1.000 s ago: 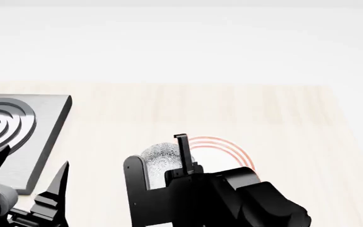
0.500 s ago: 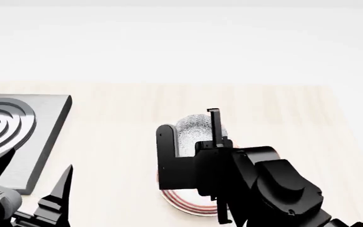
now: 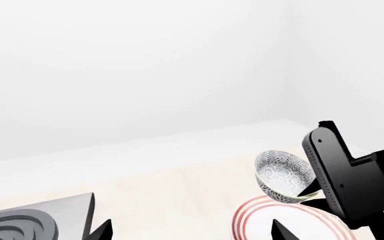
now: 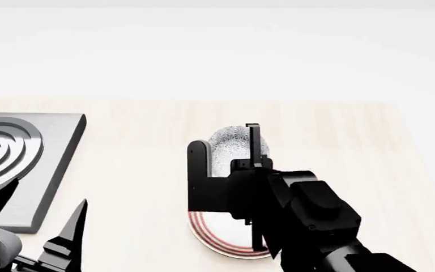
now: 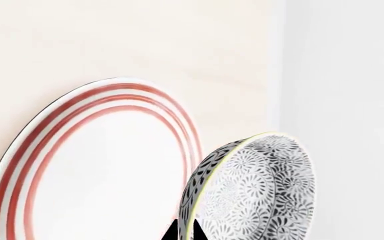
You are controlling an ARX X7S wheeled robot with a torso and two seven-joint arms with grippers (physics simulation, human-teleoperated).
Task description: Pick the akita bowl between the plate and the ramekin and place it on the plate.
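The akita bowl (image 4: 231, 147) hangs tilted on its side above the plate (image 4: 216, 241), grey patterned inside and out. My right gripper (image 4: 229, 143) is shut on its rim. In the right wrist view only one fingertip shows, at the bowl's lower rim, beside the red-ringed plate (image 5: 98, 165). The left wrist view shows the bowl (image 3: 282, 175) clear of the plate (image 3: 259, 220). My left gripper (image 4: 40, 201) stays low at the near left, open and empty, also in its own view (image 3: 190, 232). The ramekin is out of view.
A grey slab with raised concentric rings (image 4: 21, 153) lies on the pale wood table (image 4: 127, 141) at the left, also seen from the left wrist as a grey slab (image 3: 32, 222). The table's far edge meets a white wall.
My right gripper has carried the bowl up, to the right and away from me, from beside the plate to over it. The left gripper has barely shifted.
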